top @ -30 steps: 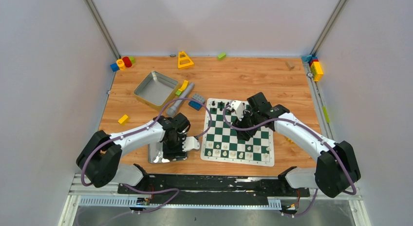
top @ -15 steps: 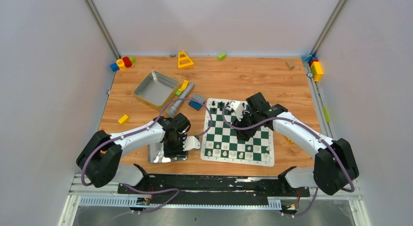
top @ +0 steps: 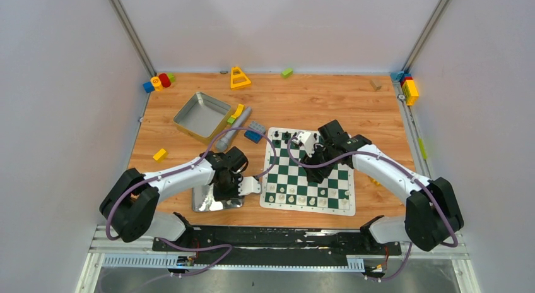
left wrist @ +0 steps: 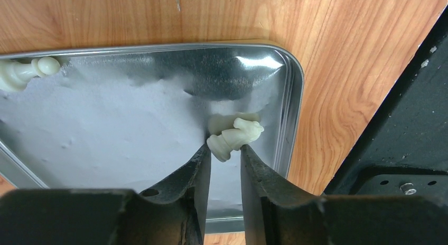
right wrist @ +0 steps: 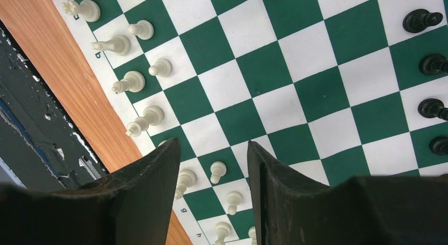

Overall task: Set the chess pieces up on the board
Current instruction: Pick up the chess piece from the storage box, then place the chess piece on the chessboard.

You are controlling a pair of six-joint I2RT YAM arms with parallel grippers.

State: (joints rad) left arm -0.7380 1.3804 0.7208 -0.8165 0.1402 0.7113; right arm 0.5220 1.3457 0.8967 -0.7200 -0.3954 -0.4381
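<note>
The green and white board (top: 344, 208) lies right of centre and fills the right wrist view (right wrist: 264, 71). Cream pieces (right wrist: 132, 81) line its near rows and black pieces (right wrist: 430, 63) its far rows. My right gripper (right wrist: 213, 150) hangs open and empty above the cream pawns; it also shows in the top view (top: 314, 167). My left gripper (left wrist: 224, 152) is low over a shiny tray (left wrist: 105, 129), its fingertips closing around the base of a cream knight (left wrist: 238, 135) that lies on the tray. Another cream piece (left wrist: 24, 73) lies at the tray's far left.
A square silver tin (top: 202, 116) stands at the back left, with a grey cylinder (top: 233, 132) and blue-grey blocks (top: 255, 130) beside it. A yellow block (top: 159, 155) lies left. A yellow triangle (top: 239, 78) and coloured blocks (top: 409, 88) sit along the back edge.
Both arms have shifted only slightly in place. The left gripper stays over the tray and the right gripper over the board.
</note>
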